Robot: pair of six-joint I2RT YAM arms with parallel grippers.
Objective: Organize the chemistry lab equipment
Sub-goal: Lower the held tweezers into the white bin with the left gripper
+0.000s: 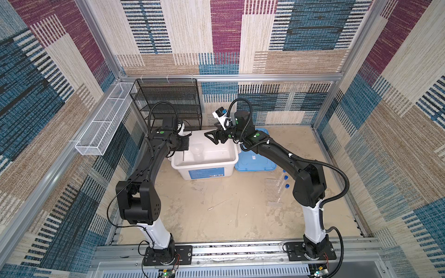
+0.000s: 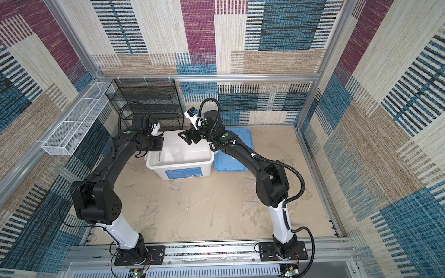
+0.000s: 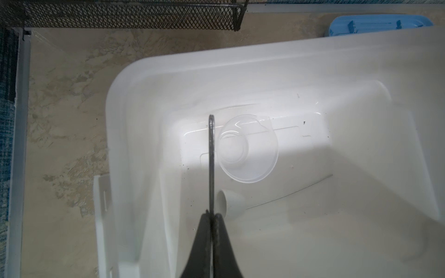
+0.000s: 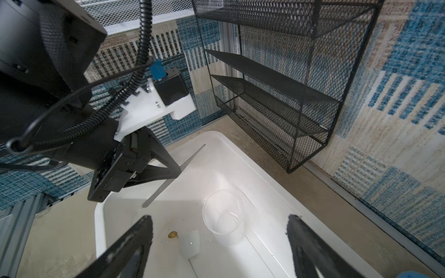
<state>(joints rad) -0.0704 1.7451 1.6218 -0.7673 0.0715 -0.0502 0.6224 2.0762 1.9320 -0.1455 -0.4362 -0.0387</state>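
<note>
My left gripper is shut on the metal spatula, which hangs over the left part of the open white bin. The spatula also shows in both top views. A clear beaker stands inside the bin, with a small clear cup lying beside it and a thin metal rod on the bin floor. Above the back of the bin my right gripper stands open with nothing between its fingers. Three blue-capped test tubes lie by the clear rack near the right arm.
A blue lid lies right of the bin. A black mesh shelf stands at the back wall and a white mesh basket hangs on the left rail. Two thin clear rods lie on the table in front of the bin.
</note>
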